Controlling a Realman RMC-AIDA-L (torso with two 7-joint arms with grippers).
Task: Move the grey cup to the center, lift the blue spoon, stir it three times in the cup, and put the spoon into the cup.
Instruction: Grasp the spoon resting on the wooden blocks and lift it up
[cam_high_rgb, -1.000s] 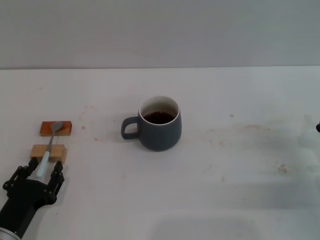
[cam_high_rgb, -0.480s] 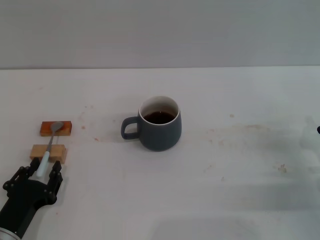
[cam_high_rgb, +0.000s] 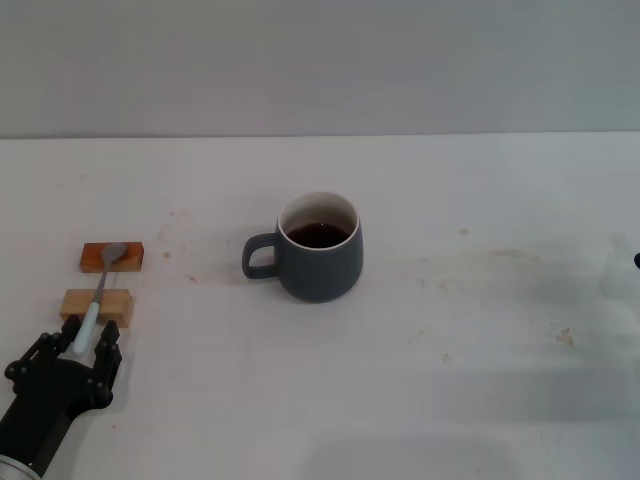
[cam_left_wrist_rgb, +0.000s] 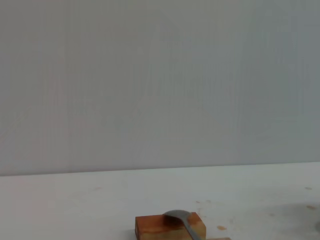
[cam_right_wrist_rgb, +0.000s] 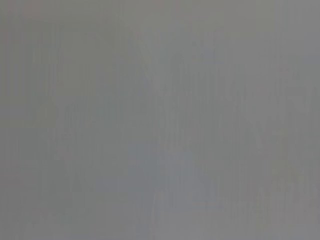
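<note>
The grey cup (cam_high_rgb: 320, 265) stands at the table's middle, handle toward my left, with dark liquid inside. The blue spoon (cam_high_rgb: 98, 295) lies at the near left across two small wooden blocks. Its grey bowl rests on the orange-brown block (cam_high_rgb: 135, 258) and its pale handle on the tan block (cam_high_rgb: 118, 305). My left gripper (cam_high_rgb: 75, 348) is low at the handle's near end, open, with a finger on each side of it. The left wrist view shows the spoon's bowl (cam_left_wrist_rgb: 177, 217) on the orange-brown block (cam_left_wrist_rgb: 155, 227). My right gripper is out of view.
The white table (cam_high_rgb: 450, 380) has faint brown stains right of the cup. A grey wall rises behind its far edge. A dark sliver (cam_high_rgb: 637, 260) shows at the right edge of the head view. The right wrist view shows only plain grey.
My left gripper's fingers have drawn a little closer together around the spoon handle's end. The cup and spoon have not moved.
</note>
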